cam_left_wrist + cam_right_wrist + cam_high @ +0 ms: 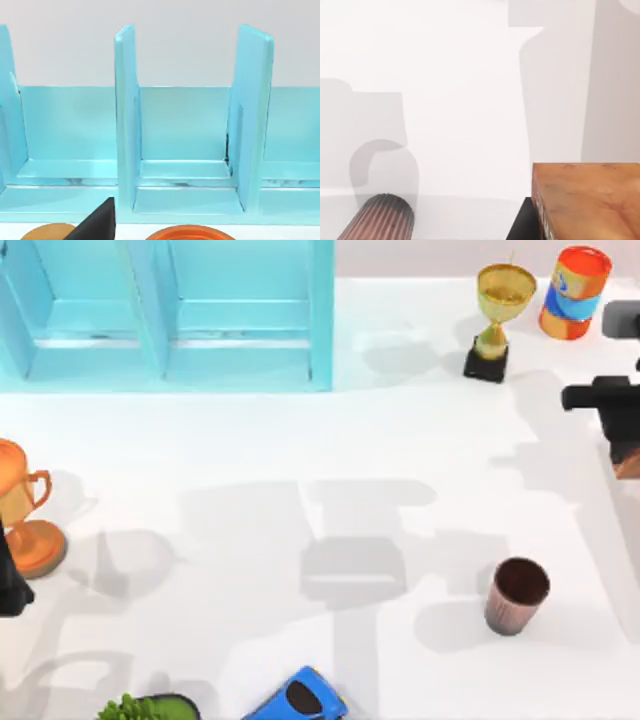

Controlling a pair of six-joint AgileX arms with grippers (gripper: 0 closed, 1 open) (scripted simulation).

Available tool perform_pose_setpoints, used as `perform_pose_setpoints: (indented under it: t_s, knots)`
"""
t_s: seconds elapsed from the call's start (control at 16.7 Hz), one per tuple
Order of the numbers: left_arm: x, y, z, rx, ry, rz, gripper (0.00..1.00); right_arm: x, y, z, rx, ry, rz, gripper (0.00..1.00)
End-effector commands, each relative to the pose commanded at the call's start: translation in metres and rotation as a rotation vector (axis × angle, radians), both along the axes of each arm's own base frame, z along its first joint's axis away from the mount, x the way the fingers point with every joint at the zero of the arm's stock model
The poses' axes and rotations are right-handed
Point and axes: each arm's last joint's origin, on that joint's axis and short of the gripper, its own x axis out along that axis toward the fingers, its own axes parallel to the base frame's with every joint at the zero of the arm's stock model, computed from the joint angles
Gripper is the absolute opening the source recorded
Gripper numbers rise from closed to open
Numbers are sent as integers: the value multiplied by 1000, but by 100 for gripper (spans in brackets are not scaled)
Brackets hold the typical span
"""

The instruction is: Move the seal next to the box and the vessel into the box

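**A:** Start at the right gripper (622, 440). What do the jaws have?

**B:** It sits at the worktop's (300, 460) far right edge, raised. A reddish-brown block shows just below its black body from above, and the right wrist view has the same mottled block, the seal (587, 200), pressed up close against a dark jaw. I judge the jaws closed on it, though I can't see how wide they stand.

**A:** So which way must it travel?

**B:** Leftward and toward the back. The box (170, 315), pale blue with upright dividers, lies at the back left, well apart from the gripper, and bare worktop beside its right wall looks like the spot.

**A:** And the vessel?

**B:** The vessel (516, 596) stands upright at the front right, mouth up, long axis vertical, well apart from the box. It lies nearer the right arm than the left.

**A:** The left arm?

**B:** The left gripper (10, 580) is parked at the left edge beside an orange trophy (25, 505); whether its jaws are open I cannot tell.
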Motion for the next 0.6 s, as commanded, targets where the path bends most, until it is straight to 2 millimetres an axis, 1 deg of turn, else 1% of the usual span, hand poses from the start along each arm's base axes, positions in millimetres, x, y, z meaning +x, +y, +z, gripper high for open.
perform_pose_setpoints:
  t_s: [0.18, 0.6]
  knots:
    - [0, 0, 0, 0, 0, 0, 100, 1, 1, -4, -2, 4, 0, 0]
    - [0, 0, 0, 0, 0, 0, 100, 4, 1, -35, -2, 2, 0, 0]
